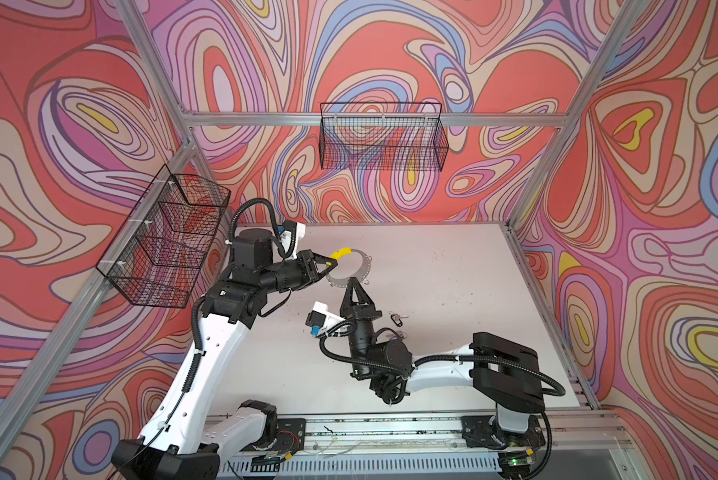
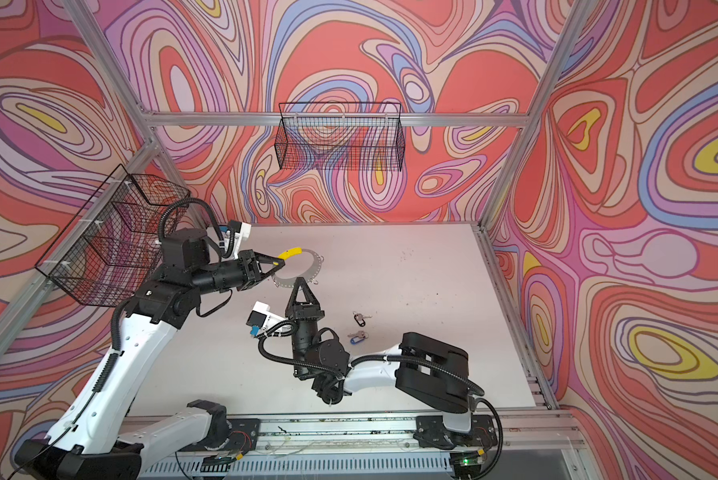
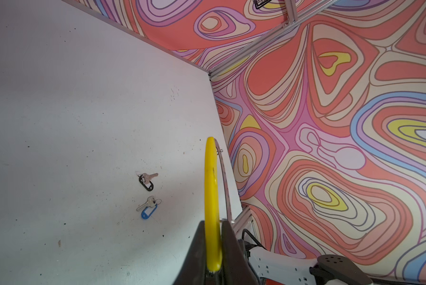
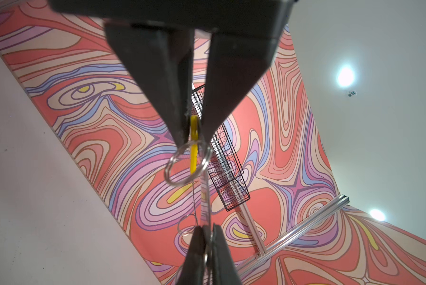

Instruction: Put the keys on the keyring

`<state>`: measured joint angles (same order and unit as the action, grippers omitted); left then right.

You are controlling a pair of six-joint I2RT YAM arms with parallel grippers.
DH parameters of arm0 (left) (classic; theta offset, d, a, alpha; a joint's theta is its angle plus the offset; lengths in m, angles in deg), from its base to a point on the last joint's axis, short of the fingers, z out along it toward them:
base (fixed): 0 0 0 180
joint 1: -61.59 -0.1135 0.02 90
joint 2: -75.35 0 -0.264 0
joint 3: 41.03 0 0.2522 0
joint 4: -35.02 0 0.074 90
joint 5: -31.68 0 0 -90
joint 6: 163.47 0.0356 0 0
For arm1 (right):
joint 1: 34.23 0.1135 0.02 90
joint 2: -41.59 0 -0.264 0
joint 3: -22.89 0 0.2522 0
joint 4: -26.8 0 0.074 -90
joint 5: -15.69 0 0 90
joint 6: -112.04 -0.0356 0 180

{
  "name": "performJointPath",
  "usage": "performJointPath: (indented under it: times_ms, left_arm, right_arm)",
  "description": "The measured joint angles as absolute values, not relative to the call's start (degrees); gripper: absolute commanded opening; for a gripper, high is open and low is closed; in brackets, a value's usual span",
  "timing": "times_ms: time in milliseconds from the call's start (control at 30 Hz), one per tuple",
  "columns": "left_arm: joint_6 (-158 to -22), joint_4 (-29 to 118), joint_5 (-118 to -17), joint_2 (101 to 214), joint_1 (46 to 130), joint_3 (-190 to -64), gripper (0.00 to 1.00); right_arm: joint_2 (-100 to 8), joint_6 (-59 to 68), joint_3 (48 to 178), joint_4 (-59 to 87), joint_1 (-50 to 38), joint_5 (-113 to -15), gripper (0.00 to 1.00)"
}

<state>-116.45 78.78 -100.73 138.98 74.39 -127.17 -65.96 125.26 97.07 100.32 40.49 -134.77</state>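
The left gripper [image 1: 330, 262] has its jaws pinched on the yellow sleeve [image 1: 342, 253] of the keyring [image 1: 367, 269]; in the left wrist view the sleeve stands edge-on between the two dark fingers [image 3: 199, 249], touching both. From those jaws the thin grey ring runs rightward and round to the right gripper [image 1: 352, 281]; its jaws are pressed together on the ring's rim, on the arc across from the sleeve, so the keyring is held between the two grips. In the right wrist view a small wire loop [image 4: 167, 170] hangs off the rim just beyond the right jaws' tips. Right of the right jaws, and apart from the keyring, the key with the black tag [image 2: 360, 319] lies flat on the table [image 1: 452, 270]; the key with the blue tag [image 2: 357, 337] lies near it, farther from both pairs of jaws; neither key touches the ring or any jaws.
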Motion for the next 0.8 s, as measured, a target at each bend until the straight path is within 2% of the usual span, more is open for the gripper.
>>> performJointPath:
  times_ms: [67,100,133,167,233,300,433,533,667,800]
  left_arm:
    - [-117.8,78.7,-101.2,139.1,74.3,-127.0,0.0]
    - [-118.3,78.4,-101.5,139.1,74.2,-126.7,0.0]
    - [-118.8,77.9,-101.7,139.1,74.2,-126.3,0.0]
    - [-119.1,77.6,-102.0,139.1,74.1,-126.1,0.0]
    - [-119.1,76.6,-102.7,139.1,73.8,-125.8,0.0]
    - [-118.7,76.0,-102.9,138.9,73.1,-125.8,0.0]
    - [-118.3,72.7,-102.8,138.0,70.8,-125.2,0.0]
    - [-116.8,68.8,-102.8,137.1,70.1,-123.7,0.0]
    - [-114.9,62.6,-107.6,137.5,70.0,-120.0,0.0]
    - [-112.9,58.4,-113.6,137.4,70.0,-117.1,0.0]
  right_arm:
    - [-66.3,125.3,97.1,100.3,40.5,-134.9,0.0]
    - [-66.3,125.1,97.1,100.3,40.5,-135.2,0.05]
    - [-66.2,124.6,97.1,100.3,40.5,-135.5,0.16]
    - [-66.1,123.7,97.1,100.1,40.5,-136.0,0.32]
    - [-64.5,119.6,96.7,96.5,40.7,-137.4,0.45]
    - [-59.2,109.4,96.2,82.6,41.1,-138.4,0.55]
    - [-45.2,74.8,105.9,34.8,40.7,-129.5,0.61]
    - [-38.4,54.3,114.6,12.7,37.4,-117.0,0.65]
    - [-32.5,35.6,121.6,-3.5,26.1,-98.6,0.7]
    - [-32.5,23.9,123.3,-10.9,14.7,-82.6,0.75]
